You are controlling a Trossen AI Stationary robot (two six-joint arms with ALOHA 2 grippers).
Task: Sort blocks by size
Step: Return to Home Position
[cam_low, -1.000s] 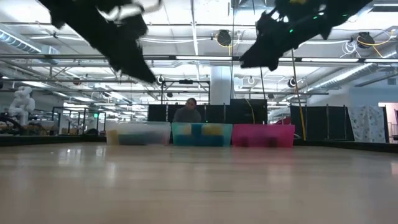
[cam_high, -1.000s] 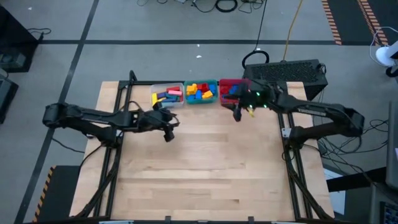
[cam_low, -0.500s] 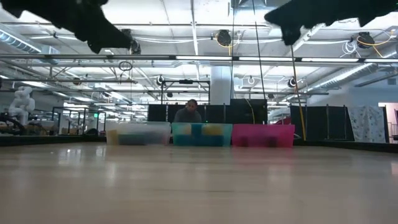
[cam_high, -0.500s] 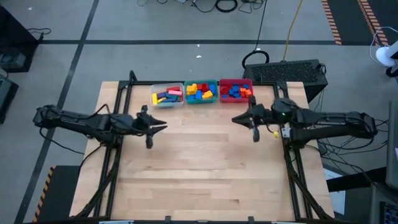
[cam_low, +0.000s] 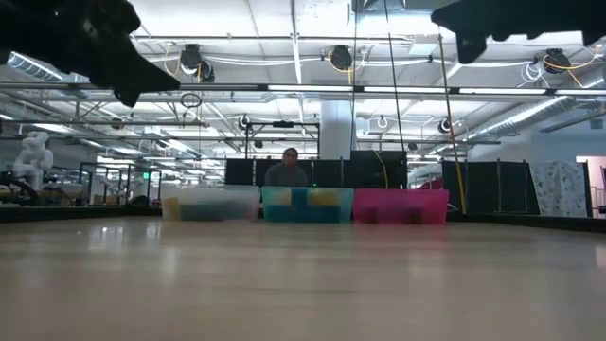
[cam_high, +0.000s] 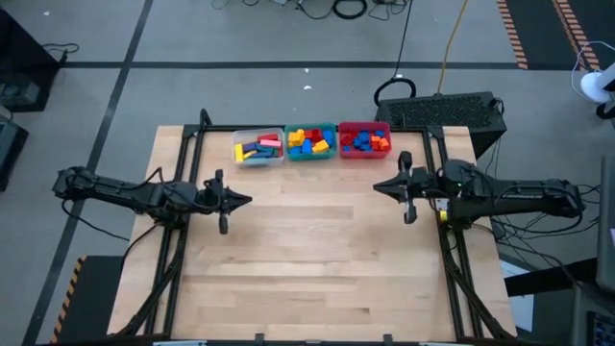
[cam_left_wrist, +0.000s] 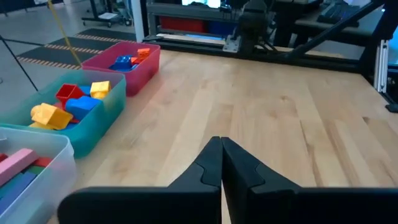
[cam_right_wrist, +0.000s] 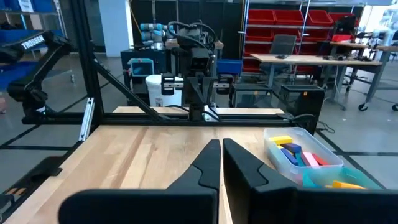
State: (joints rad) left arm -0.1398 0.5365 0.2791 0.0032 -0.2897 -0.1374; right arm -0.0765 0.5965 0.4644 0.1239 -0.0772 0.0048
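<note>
The blocks lie in three bins at the table's far edge: long bars in the clear bin (cam_high: pixel 258 147), medium bricks in the teal bin (cam_high: pixel 310 142), small blue, red and orange ones in the red bin (cam_high: pixel 364 140). My left gripper (cam_high: pixel 248 200) hangs shut and empty above the table's left side, pointing right. My right gripper (cam_high: pixel 378 186) hangs shut and empty above the right side, pointing left. Both sets of fingers show closed in the wrist views, the left gripper (cam_left_wrist: pixel 221 144) and the right gripper (cam_right_wrist: pixel 221 144).
The bins stand side by side in a row. A dark metal frame (cam_high: pixel 192 144) runs along the table's left and right sides. In the low view a person (cam_low: pixel 287 169) sits beyond the far edge. A black case (cam_high: pixel 452 111) stands behind the table's far right corner.
Both grippers have drawn back from the bins toward the near side and outward, the left toward the table's left edge, the right toward its right edge. Both have tipped up from a downward slant to nearly level.
</note>
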